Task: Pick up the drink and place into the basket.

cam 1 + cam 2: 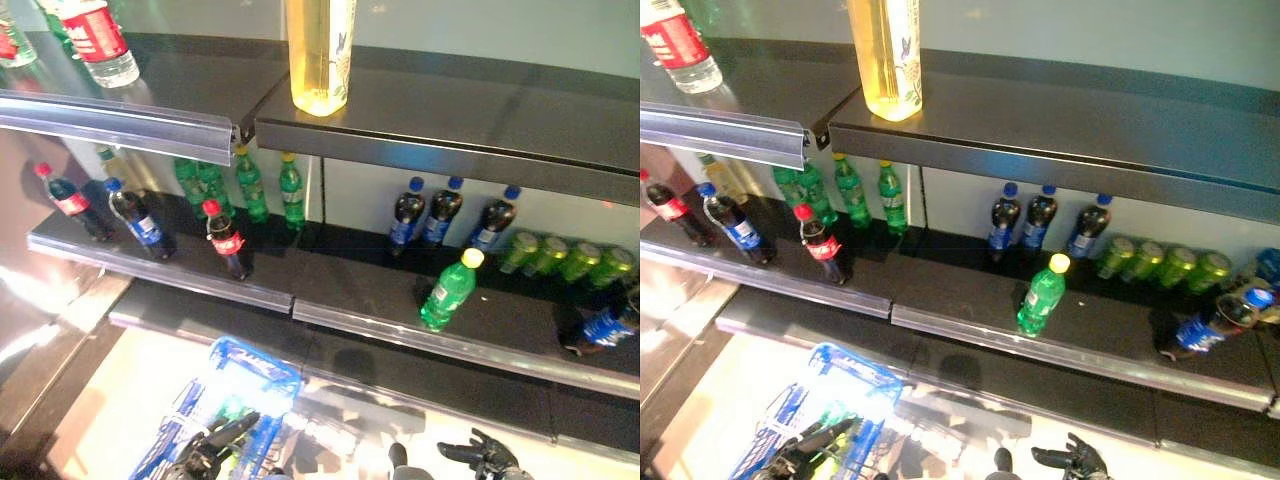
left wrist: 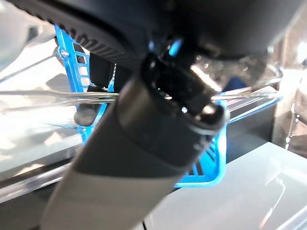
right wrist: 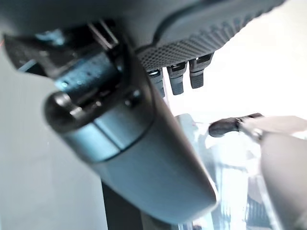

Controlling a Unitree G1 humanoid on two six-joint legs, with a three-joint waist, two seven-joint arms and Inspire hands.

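The drink nearest the front is a green bottle (image 1: 447, 291) with a yellow cap. It stands on the middle shelf (image 1: 400, 335), at about 3 o'clock from the middle of the left eye view. It stands alone, apart from the other bottles. No hand touches it, so the picking up is not yet done.

The basket (image 1: 232, 385) is low down at about 7 o'clock. It is blue plastic with thin wire bars and open gaps in its sides. Something green seems to show through the bars, but I cannot tell what it is. The left hand (image 1: 213, 446) is at the basket, and its dark fingers look curled round the wire handle, holding it.

The right hand (image 1: 487, 455) is at about 5 o'clock, low and well below the green bottle. Its fingers are spread out and hold nothing. I think this hand has to go up to the shelf, take the bottle, and bring it down into the basket.

Behind the green bottle stand dark bottles with blue labels (image 1: 441, 215), round and shiny. Green cans (image 1: 566, 259) lie at 3 o'clock. More dark bottles with red caps (image 1: 226, 239) stand at 9 o'clock. A tall bottle of yellow drink (image 1: 320, 55) stands on the top shelf at 12 o'clock. The shelves are dark, smooth and glossy.
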